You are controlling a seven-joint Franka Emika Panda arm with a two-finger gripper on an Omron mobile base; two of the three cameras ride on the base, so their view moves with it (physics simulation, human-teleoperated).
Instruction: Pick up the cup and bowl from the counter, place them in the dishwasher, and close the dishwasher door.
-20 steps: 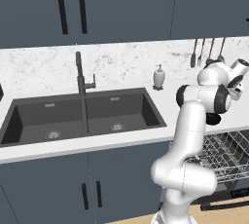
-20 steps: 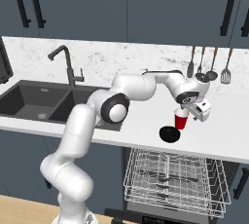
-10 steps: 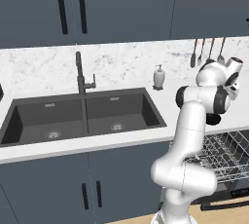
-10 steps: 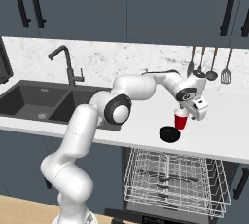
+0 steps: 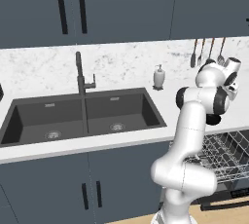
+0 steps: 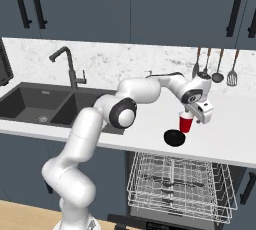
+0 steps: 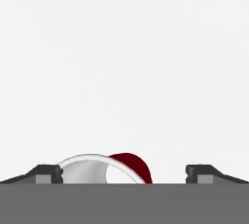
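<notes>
A red cup (image 6: 186, 123) with a white inside stands upright on the white counter (image 6: 230, 136). A black bowl (image 6: 174, 137) lies just in front of it on the left. My gripper (image 6: 203, 116) hangs at the cup's right side, close above the counter, and is open. In the hand view the cup (image 7: 130, 166) rises at the bottom between the fingertips, nearer the left one, and nothing is gripped by my gripper (image 7: 125, 174). Below the counter the dishwasher rack (image 6: 180, 184) is pulled out, and the dishwasher door (image 6: 150, 222) lies folded down.
The dark double sink (image 6: 40, 106) and black faucet (image 6: 70, 71) lie to the left. A soap dispenser (image 5: 159, 77) stands by the backsplash. Utensils (image 6: 217, 66) hang on the wall behind the hand. Dark upper cabinets (image 6: 150, 9) overhang the counter.
The hand has moved a little to the left, closer to the cup. The hand is still beside the cup with its jaws open, and the cup and bowl have not moved.
</notes>
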